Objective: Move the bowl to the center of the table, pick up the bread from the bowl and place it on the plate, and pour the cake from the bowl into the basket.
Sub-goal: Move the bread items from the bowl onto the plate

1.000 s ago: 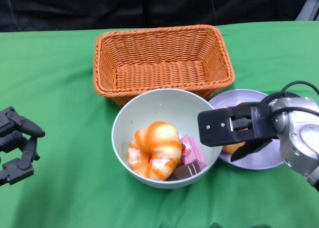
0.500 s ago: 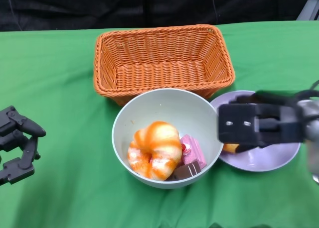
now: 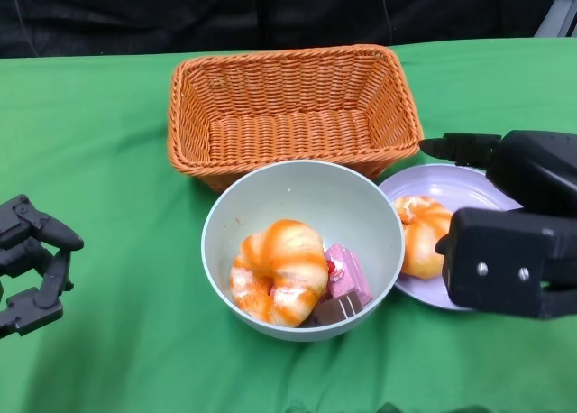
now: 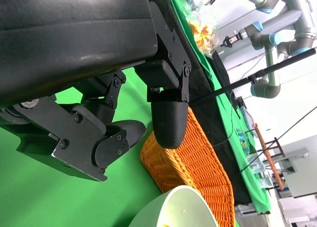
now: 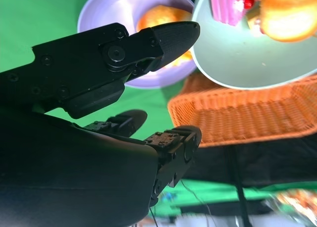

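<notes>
One bread (image 3: 424, 236) is lying on the plate (image 3: 469, 189) just right of the bowl (image 3: 302, 249). Your right hand (image 3: 505, 224) is hovering there, fingers spread, holding nothing. Next, I judge, you're reaching into the bowl for the second bread (image 3: 279, 270) beside the cake (image 3: 345, 278); left hand (image 3: 32, 264) is idling, fingers nearly closed.

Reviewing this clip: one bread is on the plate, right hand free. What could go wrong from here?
1. A second bread sits in the bowl beside the cake; pouring now could tip both into the basket.
2. The bowl touches the plate, so lifting it might nudge the plated bread.
</notes>
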